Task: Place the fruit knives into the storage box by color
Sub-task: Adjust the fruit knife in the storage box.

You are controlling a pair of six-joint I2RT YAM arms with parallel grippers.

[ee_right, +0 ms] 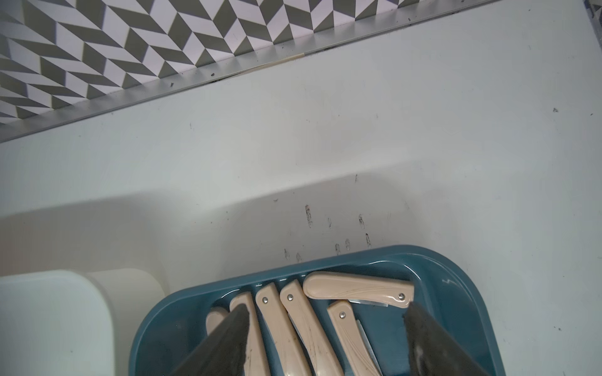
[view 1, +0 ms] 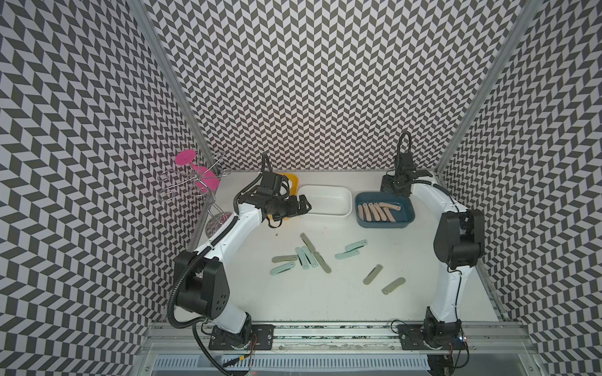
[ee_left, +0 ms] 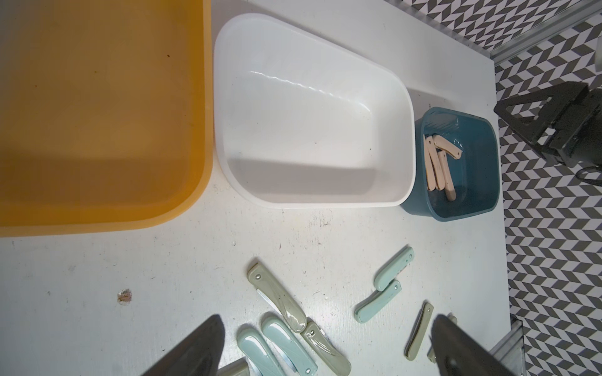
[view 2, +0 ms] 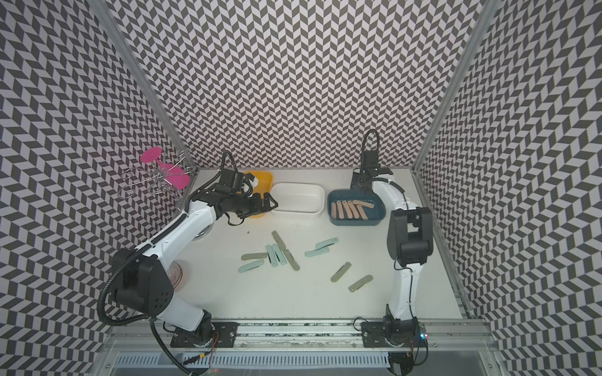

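Several peach fruit knives (view 1: 378, 211) (ee_right: 358, 289) lie in the blue storage box (view 1: 384, 225) (view 2: 355, 222) (ee_right: 456, 280). Mint-blue knives (view 1: 303, 257) (ee_left: 378, 301) and sage-green knives (view 1: 393, 285) (ee_left: 277, 298) lie loose on the white table. The white box (view 1: 325, 213) (ee_left: 309, 130) and the yellow box (view 1: 293, 182) (ee_left: 97, 114) show no knives inside. My right gripper (view 1: 395, 188) (ee_right: 325, 312) hangs open over the back of the blue box, holding nothing. My left gripper (view 1: 304, 206) (ee_left: 325, 341) is open and empty, above the table between the yellow and white boxes.
A wire rack (view 1: 192, 185) holding a pink glass (view 1: 203, 177) stands at the back left, with a clear glass (view 1: 216, 224) under it. Patterned walls close in three sides. A metal rail (view 1: 325, 335) with both arm bases runs along the front.
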